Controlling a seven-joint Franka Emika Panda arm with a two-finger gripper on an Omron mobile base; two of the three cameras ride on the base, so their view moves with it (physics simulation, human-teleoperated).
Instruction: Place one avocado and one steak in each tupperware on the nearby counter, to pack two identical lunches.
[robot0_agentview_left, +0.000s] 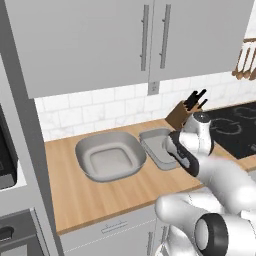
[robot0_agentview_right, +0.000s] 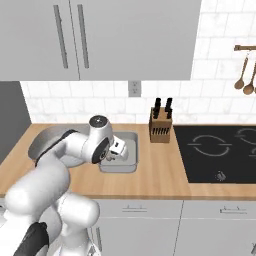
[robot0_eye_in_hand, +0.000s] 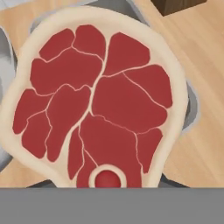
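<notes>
Over the bench: hand above rectangular tub.
Hand view: steak close up, clasped by hand.
Left base view: square tub beside.

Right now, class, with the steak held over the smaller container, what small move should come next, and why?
Probably lower a little, then open the fingers. The steak hangs directly above the smaller grey container on the counter, whose rim shows around the steak's edges, so a short descent should land it inside.
</notes>
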